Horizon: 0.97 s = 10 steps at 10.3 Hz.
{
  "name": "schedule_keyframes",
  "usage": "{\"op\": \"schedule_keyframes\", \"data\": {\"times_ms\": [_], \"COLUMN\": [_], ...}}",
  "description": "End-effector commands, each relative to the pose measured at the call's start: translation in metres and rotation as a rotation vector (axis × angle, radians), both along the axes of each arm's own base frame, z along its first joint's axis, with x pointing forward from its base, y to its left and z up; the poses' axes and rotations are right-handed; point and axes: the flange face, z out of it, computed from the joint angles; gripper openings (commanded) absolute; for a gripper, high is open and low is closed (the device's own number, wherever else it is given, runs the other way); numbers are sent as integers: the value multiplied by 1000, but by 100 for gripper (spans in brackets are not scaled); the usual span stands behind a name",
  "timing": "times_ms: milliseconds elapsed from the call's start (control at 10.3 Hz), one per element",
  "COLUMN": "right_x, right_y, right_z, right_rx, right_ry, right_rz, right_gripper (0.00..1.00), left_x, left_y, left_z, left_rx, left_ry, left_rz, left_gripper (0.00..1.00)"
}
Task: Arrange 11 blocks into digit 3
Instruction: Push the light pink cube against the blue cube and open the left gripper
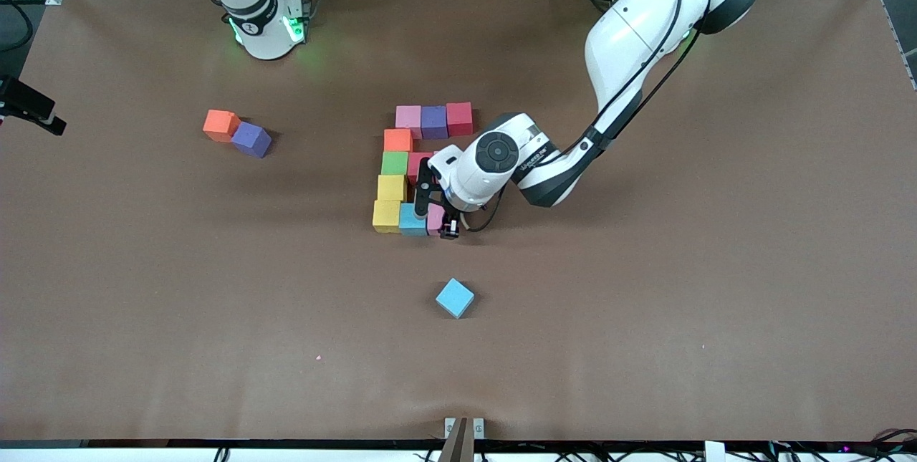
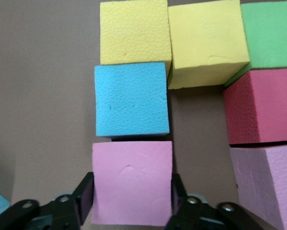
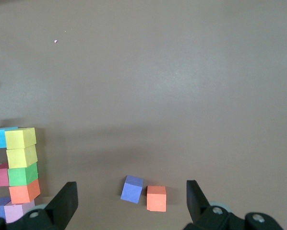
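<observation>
- The left gripper [image 1: 438, 217] stood low over the table at the near end of the block figure, its fingers [image 2: 84, 199] straddling a small matte pink foam cube [image 2: 132, 183] that rested on the table.
- In the left wrist view narrow gaps showed between the pads and the cube's sides; the jaws were judged slightly parted, no firm grip evident, consistent with a release.
- That pink cube sat just beside a sky-blue foam cube [image 1: 413, 219], which touched a yellow foam cube [image 1: 387, 216], together forming the nearest row of the digit.
- The right gripper [image 3: 131, 203] waited, jaws wide and empty, by its base.
- Three cubes lay unplaced: an orange one [image 1: 220, 124] touching a purple one [image 1: 251, 139] toward the right arm's end, and a second sky-blue one [image 1: 455, 298] nearer the camera than the figure.
</observation>
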Motion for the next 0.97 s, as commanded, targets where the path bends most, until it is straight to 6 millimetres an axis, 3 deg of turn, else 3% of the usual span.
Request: {"op": "schedule_keyframes", "data": {"times_ms": [0,97,388,581,775,872], "right_x": [0,0,-1,0,0,0], "right_y": [-3,-4,-4,-3,-3,-3], "right_z": [1,1,2,2,2,2], "right_rx": [-1,-1,-1,-1,-1,-1], "right_ry": [-3,-3,-3,-5,-5,-5], "right_rz": [1,-1,-1,1,1,1], "right_gripper": [100,100,100,100,100,100], "left_x": [-4,-3,-2,-5,-9,-5], "left_y": [2,2,2,4,17,34], "left_z": [4,4,12,51,124,154], "left_rx": [19,19,17,62,134,155], "left_ry": [-19,-19,-4,21,52,83], "left_rz": [-3,-2,64,102,184,228], "left_gripper": [83,100,100,100,100,100]}}
